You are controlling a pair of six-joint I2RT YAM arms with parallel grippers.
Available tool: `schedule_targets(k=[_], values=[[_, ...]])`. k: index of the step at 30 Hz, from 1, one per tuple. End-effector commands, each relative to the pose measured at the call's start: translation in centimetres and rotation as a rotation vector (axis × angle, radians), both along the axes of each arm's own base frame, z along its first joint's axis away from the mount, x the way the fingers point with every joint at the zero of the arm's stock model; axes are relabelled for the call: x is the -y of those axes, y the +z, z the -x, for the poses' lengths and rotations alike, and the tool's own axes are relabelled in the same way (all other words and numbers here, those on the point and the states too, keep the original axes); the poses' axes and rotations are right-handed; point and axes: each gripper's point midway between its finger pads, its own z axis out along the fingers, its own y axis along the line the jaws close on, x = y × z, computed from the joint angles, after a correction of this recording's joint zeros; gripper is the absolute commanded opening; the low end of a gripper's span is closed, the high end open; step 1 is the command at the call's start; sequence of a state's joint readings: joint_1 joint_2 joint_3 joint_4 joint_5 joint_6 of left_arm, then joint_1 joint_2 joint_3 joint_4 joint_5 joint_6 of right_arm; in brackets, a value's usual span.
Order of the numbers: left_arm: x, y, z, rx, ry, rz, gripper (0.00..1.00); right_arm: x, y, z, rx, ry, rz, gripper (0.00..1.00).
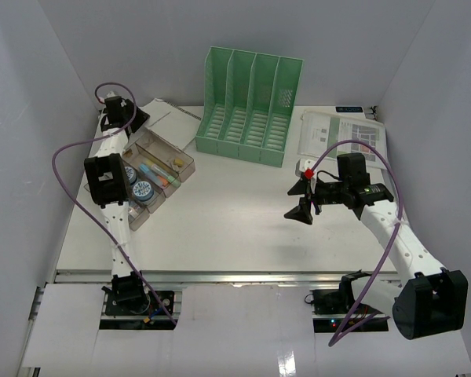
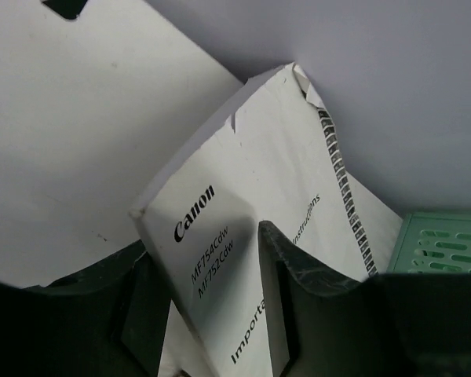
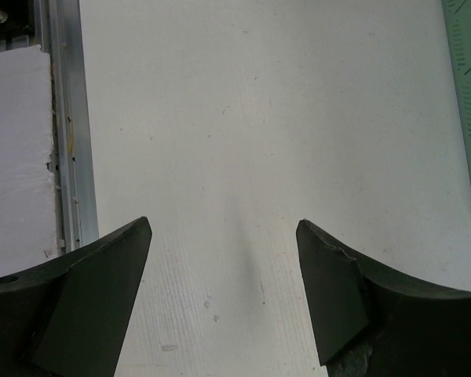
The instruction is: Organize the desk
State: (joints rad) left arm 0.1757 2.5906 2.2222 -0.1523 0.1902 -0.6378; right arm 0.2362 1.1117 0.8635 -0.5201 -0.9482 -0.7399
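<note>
The white desk carries everything. My left gripper is at the far left corner by the wall. In the left wrist view its jaws stand apart around a white Canon booklet. The booklet slants between them, in front of the left finger and behind the right finger, and its edge is raised off the sheet below. My right gripper is open and empty over bare desk right of centre, and the right wrist view shows only desk between its fingers.
A green file rack stands at the back centre. A clear compartment box with small items lies left, beside the left arm. Printed sheets lie at the back right. The metal rail runs along the front edge.
</note>
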Motion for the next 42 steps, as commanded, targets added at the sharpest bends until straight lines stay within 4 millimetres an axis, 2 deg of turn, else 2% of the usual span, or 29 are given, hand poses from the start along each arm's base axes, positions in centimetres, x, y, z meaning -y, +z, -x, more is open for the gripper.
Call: schedule_targets(k=[1, 3, 5, 8, 9, 11, 14, 15, 16, 20, 24, 27, 30, 34, 36, 37, 38, 42], values=[[1.5, 2.2, -0.7, 0.056, -0.045, 0.102, 0.47, 0.0, 1.6, -0.4, 0.054, -0.003, -0.026, 0.81], [1.4, 2.9, -0.7, 0.071, -0.052, 0.115, 0.39, 0.1, 1.7, -0.5, 0.059, -0.005, -0.027, 0.81], [1.4, 4.0, -0.8, 0.096, -0.065, 0.131, 0.25, 0.1, 1.8, -0.5, 0.061, -0.005, -0.029, 0.8], [1.4, 6.9, -0.7, 0.158, -0.092, 0.152, 0.11, 0.3, 1.9, -0.4, 0.063, -0.008, -0.036, 0.8], [1.5, 7.1, -0.7, 0.168, -0.1, 0.158, 0.11, 0.3, 1.9, -0.4, 0.062, -0.009, -0.037, 0.8], [1.7, 10.1, -0.6, 0.238, -0.116, 0.164, 0.1, 0.4, 2.0, -0.5, 0.062, -0.012, -0.041, 0.8], [2.2, 13.7, -0.1, 0.314, -0.14, 0.184, 0.05, 0.6, 2.1, -0.6, 0.065, -0.019, -0.042, 0.8], [2.4, 15.7, 0.1, 0.36, -0.15, 0.185, 0.04, 0.6, 2.0, -0.6, 0.062, -0.021, -0.042, 0.8], [2.6, 17.0, 0.3, 0.384, -0.157, 0.192, 0.03, 0.7, 2.0, -0.6, 0.063, -0.022, -0.043, 0.8], [3.3, 20.7, 1.4, 0.448, -0.184, 0.213, 0.0, 0.8, 2.0, -0.7, 0.066, -0.028, -0.043, 0.8], [3.5, 24.6, 3.0, 0.508, -0.205, 0.153, 0.0, 1.0, 2.0, -0.8, 0.067, -0.036, -0.043, 0.8], [3.8, 27.5, 4.6, 0.551, -0.212, 0.108, 0.0, 1.2, 1.9, -0.9, 0.066, -0.041, -0.043, 0.8], [4.1, 29.4, 6.1, 0.583, -0.22, 0.081, 0.0, 1.3, 1.9, -1.0, 0.066, -0.047, -0.043, 0.8], [5.3, 32.6, 9.7, 0.637, -0.234, -0.001, 0.0, 1.4, 1.7, -1.1, 0.062, -0.053, -0.042, 0.8], [6.6, 35.5, 12.2, 0.698, -0.257, -0.072, 0.0, 1.5, 1.6, -1.2, 0.061, -0.06, -0.04, 0.8], [7.1, 36.1, 13.1, 0.708, -0.266, -0.091, 0.0, 1.6, 1.6, -1.3, 0.063, -0.062, -0.039, 0.8], [7.5, 35.5, 13.1, 0.7, -0.279, -0.108, 0.0, 1.6, 1.6, -1.3, 0.063, -0.063, -0.039, 0.8], [11.1, 38.9, 16.9, 0.778, -0.363, -0.206, 0.0, 1.7, 1.3, -1.5, 0.058, -0.07, -0.037, 0.8]])
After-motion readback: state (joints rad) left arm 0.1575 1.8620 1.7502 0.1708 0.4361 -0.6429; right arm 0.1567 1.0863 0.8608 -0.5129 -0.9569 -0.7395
